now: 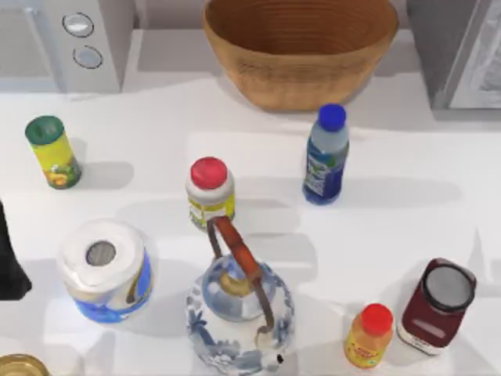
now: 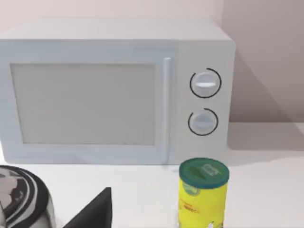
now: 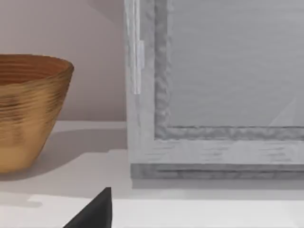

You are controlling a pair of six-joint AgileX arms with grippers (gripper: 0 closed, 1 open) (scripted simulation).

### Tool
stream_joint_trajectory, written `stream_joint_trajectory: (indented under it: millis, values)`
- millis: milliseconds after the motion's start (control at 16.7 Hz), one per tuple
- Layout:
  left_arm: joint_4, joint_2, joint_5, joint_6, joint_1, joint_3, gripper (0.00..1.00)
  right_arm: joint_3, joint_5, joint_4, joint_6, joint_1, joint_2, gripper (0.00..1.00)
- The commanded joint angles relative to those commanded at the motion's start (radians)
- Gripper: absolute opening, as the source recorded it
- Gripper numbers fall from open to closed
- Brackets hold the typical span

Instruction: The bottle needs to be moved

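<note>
Bottle (image 1: 326, 155), clear blue with a blue cap and a blue, green and white label, stands upright on the white table (image 1: 407, 196), just in front of the woven basket (image 1: 301, 47) and apart from its neighbours. Nothing grips it. A dark piece of the left arm (image 1: 11, 258) shows at the table's left edge, well away from the bottle; a black tip sits low in each wrist view, but I cannot tell whether either claw is spread or pressed together.

The step in hand looks like the first reach. Judging by the layout, the right arm has the shorter path. A good approach comes in from the open side, level with the label, claw spread wider than the body, then closes on the middle of the bottle rather than the cap, since a tall, light bottle may tip if nudged high. Nearest obstacles are the red-lidded jar (image 1: 209, 192) and the kettle (image 1: 239, 313), both on the far side of the bottle from that approach; the orange bottle (image 1: 368, 337) and dark red jar (image 1: 437, 305) sit closer to the incoming path and deserve clearance.
</note>
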Motion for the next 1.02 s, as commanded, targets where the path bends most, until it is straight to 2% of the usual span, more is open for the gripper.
stream_joint_trajectory:
  millis: [240, 480, 1020]
  values:
    - [0.000, 0.000, 0.000, 0.000, 0.000, 0.000, 1.00, 0.005, -0.010, 0.023, -0.003, 0.006, 0.031, 1.00]
    - [0.000, 0.000, 0.000, 0.000, 0.000, 0.000, 1.00, 0.041, -0.065, 0.158, -0.021, 0.039, 0.219, 1.00]
    - [0.000, 0.000, 0.000, 0.000, 0.000, 0.000, 1.00, 0.200, -0.263, 0.693, -0.073, 0.151, 1.108, 1.00]
